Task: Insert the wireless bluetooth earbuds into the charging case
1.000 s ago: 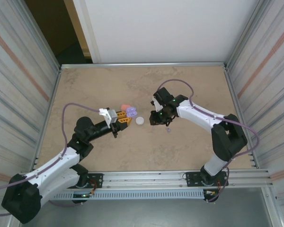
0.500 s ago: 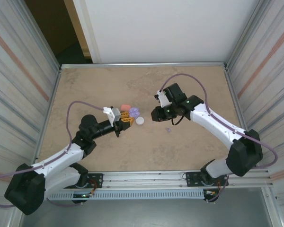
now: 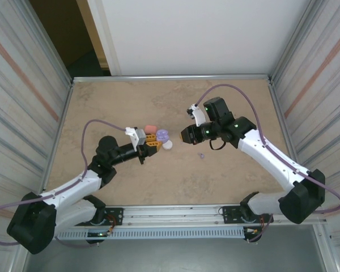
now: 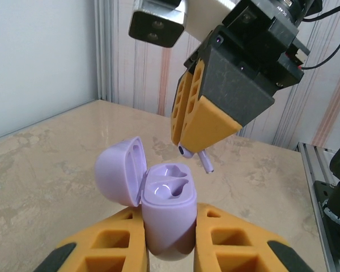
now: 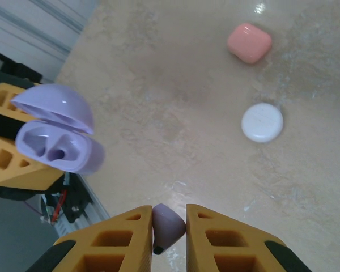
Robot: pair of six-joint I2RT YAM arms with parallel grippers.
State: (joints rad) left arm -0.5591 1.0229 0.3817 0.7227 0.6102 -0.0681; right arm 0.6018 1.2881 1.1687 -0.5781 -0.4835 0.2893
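My left gripper [image 4: 169, 241] is shut on an upright purple charging case [image 4: 167, 212] whose lid [image 4: 122, 170] is flipped open to the left, and both sockets look empty. My right gripper [image 4: 184, 140] hangs just above and behind the case, shut on a purple earbud [image 4: 196, 154] with its stem pointing down to the right. From the right wrist, that earbud [image 5: 168, 225] sits pinched between the fingers [image 5: 119, 243], and the open case [image 5: 56, 148] is at the left. From above, the case [image 3: 162, 135] and right gripper [image 3: 184, 136] are a short gap apart. Another purple earbud [image 3: 201, 154] lies on the table.
A closed white case [image 3: 168, 145] lies on the table just below the held case. A closed coral case [image 3: 150, 127] lies behind the left gripper [image 3: 152, 143]. The same white case [image 5: 262, 122] and coral case [image 5: 249, 42] appear beyond the right fingers. Corrugated walls enclose the table [image 3: 158, 181].
My left gripper has carried the purple case a little to the right, toward the right gripper. The right arm's elbow has swung outward while its gripper stayed near the middle, still holding the earbud.
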